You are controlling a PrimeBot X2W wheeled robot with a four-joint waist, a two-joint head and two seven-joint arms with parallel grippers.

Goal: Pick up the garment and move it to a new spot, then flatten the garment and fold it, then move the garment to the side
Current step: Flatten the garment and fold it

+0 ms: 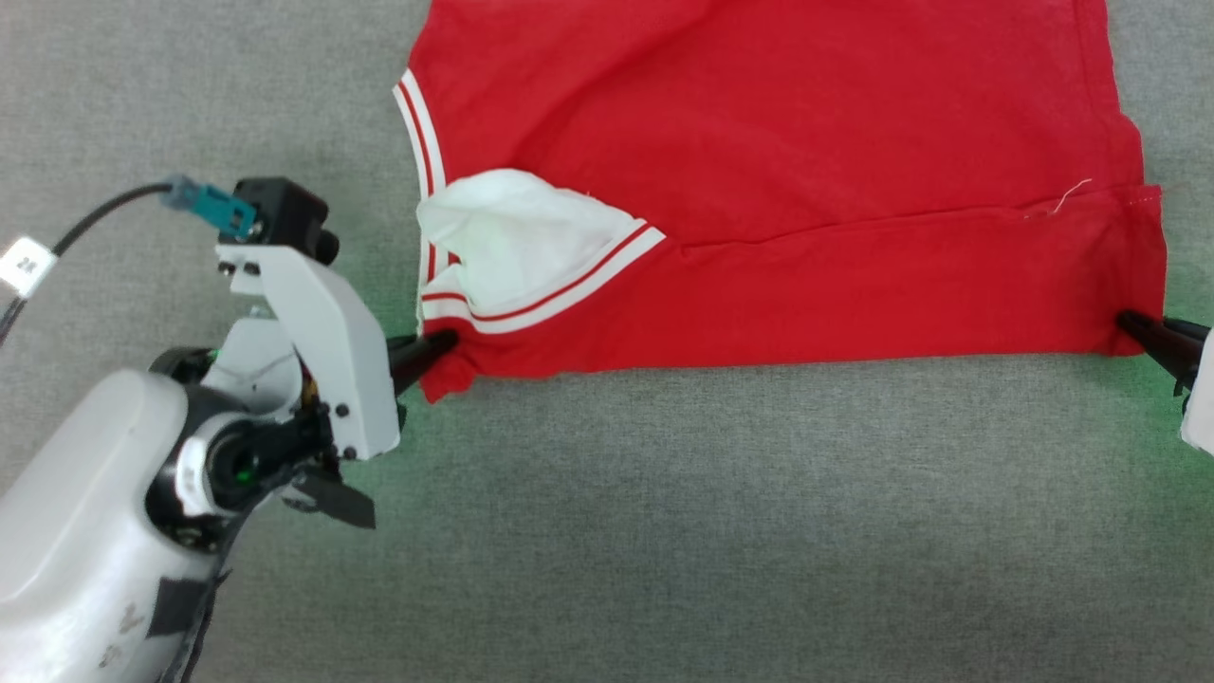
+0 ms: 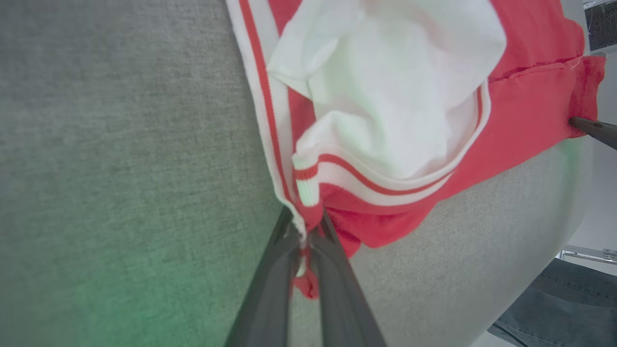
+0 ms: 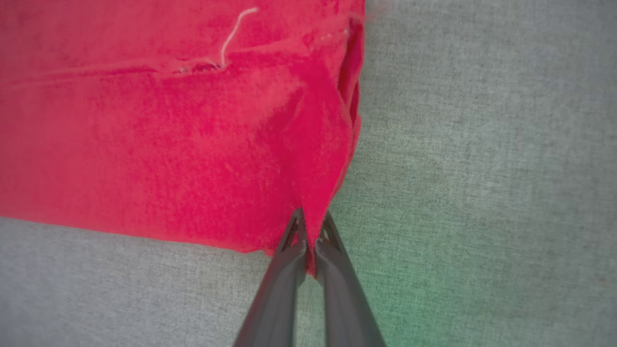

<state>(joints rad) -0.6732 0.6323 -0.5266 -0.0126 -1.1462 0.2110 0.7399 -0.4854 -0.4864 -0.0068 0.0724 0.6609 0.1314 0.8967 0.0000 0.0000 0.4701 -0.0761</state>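
Grey fabric-topped bench, green tint nr both arms. We see the garment lying flat on it, plain red face up, w/ a hem seam crossing it L–R. Its far part runs off the top of the head view. A white sleeve w/ red-and-white striped trim lies crumpled on top at the garment's left end.

At the near-left corner the left gripper has its fingers pinched tight on red cloth + trim, a scrap poking back between them. At the near-right corner the right gripper is clamped too, w/ a ridge of red cloth caught between the fingers.

The garment's near edge runs straight betw. the two. A loose pale thread sits by the seam at the right end. In left wrist view we see the bench's edge just past that end, denim-like cloth beyond it.
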